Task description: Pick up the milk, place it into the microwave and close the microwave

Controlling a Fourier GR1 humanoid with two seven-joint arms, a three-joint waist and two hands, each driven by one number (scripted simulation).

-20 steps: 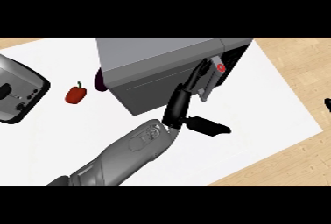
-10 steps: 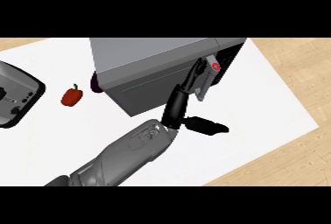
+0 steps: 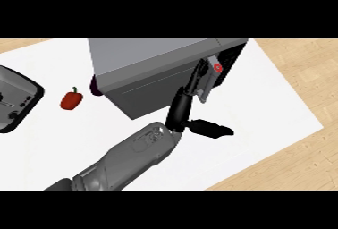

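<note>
- The milk is not showing; the grey piece with a red mark is the door handle, sitting at the right front of the microwave, on the appliance's dark front. It is standing out from that front, though how far cannot be told from this angle.
- Judging from that, the pick-up is looking done and the placing too; closing the microwave is the step left. How far the door is swung is not clear here.
- One forearm is coming in from the lower left and reaching far and to the right; going by its thumb, which is sticking out to the right, I am taking it for the left hand, though that is a judgement.
- Its long fingers are stretching straight up along the left side of the microwave's door handle; the thumb is pointing away to the right, well clear of the handle. So the hand is lying mostly open, at the door handle and not curling round it.
- The other hand is not showing anywhere.
- A red pepper and a toaster are sitting on the white counter to the left, well apart from the work.
</note>
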